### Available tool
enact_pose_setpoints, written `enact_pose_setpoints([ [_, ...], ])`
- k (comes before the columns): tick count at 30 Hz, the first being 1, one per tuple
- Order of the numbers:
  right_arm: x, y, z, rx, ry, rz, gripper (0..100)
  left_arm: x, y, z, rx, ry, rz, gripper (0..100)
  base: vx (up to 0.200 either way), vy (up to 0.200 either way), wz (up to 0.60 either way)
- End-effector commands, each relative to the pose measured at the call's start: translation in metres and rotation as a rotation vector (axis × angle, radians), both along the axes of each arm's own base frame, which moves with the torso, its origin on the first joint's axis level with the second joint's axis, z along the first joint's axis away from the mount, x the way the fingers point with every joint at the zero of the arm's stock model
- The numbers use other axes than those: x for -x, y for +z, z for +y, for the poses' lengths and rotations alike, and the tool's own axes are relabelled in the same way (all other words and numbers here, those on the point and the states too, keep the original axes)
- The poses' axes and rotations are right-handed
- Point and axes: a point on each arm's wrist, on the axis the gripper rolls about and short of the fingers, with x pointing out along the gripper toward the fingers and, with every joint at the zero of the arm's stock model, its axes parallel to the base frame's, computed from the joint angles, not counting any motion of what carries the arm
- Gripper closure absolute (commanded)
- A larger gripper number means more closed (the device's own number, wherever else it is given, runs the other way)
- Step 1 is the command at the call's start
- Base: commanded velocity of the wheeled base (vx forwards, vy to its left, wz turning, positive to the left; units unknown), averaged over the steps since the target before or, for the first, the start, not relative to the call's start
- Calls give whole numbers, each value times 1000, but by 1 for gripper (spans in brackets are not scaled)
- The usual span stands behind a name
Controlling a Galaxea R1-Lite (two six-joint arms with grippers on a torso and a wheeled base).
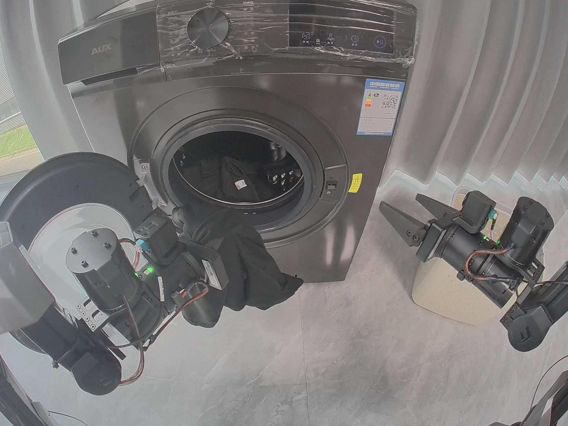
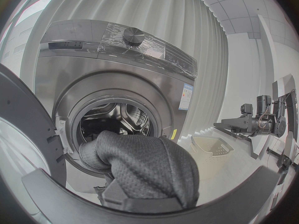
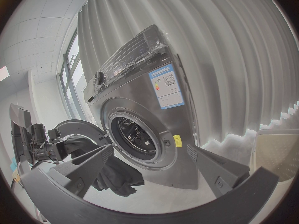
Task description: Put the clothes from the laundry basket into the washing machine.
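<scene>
The washing machine (image 1: 236, 90) took up most of my head view, from the top centre down past the middle. Its round door (image 1: 65, 190) was swung wide open at the left edge of the frame, leaving the drum mouth uncovered.

A black garment (image 1: 248, 267) hung at the lower left rim of the drum mouth. Its upper part was bunched over my left gripper (image 1: 189, 232), and the rest trailed down the machine's front panel toward the floor. I could not tell whether the hem touched the tiles. In the left wrist view the same cloth was heaped over the fingers, just outside the drum opening. The fingers looked clenched on the cloth, so I read that tool as grasping the garment.

The cream laundry basket (image 1: 444, 294) stood on the floor at the lower right of the head view, beside the machine's right corner and partly under my right arm. My right gripper (image 1: 408, 211) hung above the basket's near edge with its two fingers spread apart and nothing between them.

Inside the drum lay other dark clothes (image 1: 236, 178), one showing a small white tag.

A blue and white label (image 1: 380, 106) sat on the upper right of the machine's front. The dial (image 1: 207, 28) was on the control panel at the top, and a yellow sticker (image 1: 355, 183) sat just right of the drum mouth.
</scene>
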Motion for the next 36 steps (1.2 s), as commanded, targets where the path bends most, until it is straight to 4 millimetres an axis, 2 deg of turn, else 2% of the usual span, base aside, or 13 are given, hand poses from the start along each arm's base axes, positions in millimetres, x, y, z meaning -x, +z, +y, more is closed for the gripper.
enact_pose_setpoints([
  [1, 1, -1, 1, 2, 6, 3, 0, -1, -2, 0, -4, 0, 5, 100, 0, 0, 0],
  [11, 1, -2, 2, 2, 11, 3, 0, 0, 0, 0, -19, -1, -9, 100, 0, 0, 0],
  [23, 10, -11, 6, 22, 38, 43, 0, -2, -7, -1, -42, 3, 8, 100, 200, 0, 0],
  [31, 12, -13, 9, 27, 50, 51, 0, -4, -12, -3, -48, 1, 24, 100, 0, 0, 0],
  [36, 12, -14, 9, 29, 50, 55, 0, -3, -13, -2, -50, -1, 28, 100, 0, 200, 0],
])
